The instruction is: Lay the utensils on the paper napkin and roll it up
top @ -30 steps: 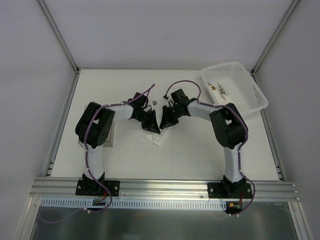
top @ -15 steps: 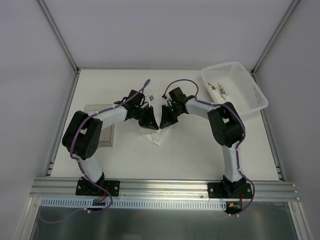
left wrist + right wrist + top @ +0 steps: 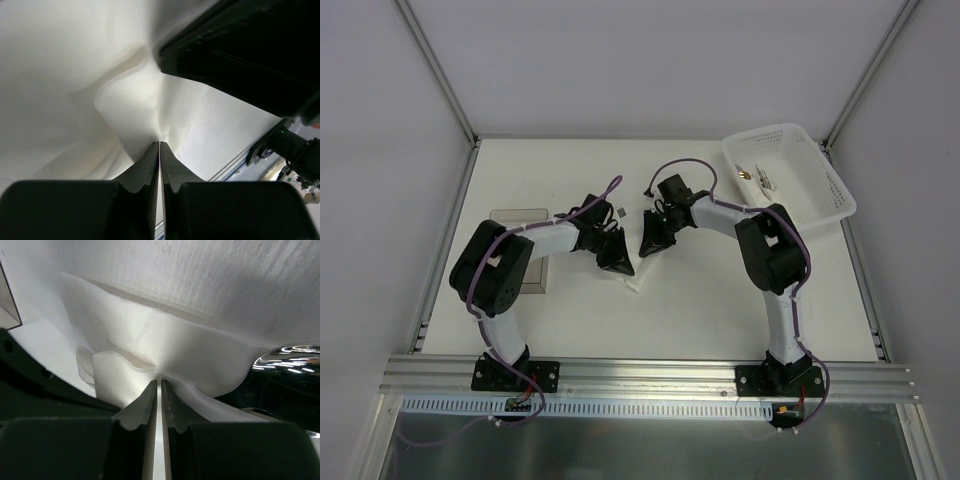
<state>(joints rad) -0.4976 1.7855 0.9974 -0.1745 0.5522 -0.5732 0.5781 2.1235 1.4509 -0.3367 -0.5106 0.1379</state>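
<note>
Left fingers (image 3: 146,167) are pressed together, pinching a raised fold of the paper napkin (image 3: 130,105). Right fingers (image 3: 144,405) stand narrow, a sliver apart, with the napkin's creased edge caught at the tips. From above I see both arms converge at the middle of the surface (image 3: 720,310), the napkin crumpled beneath them. Utensils (image 3: 757,178) lie in the white basket (image 3: 825,170) at the far right corner. A shiny curved piece (image 3: 287,356) sits just beside the napkin — possibly a spoon bowl; I cannot confirm.
</note>
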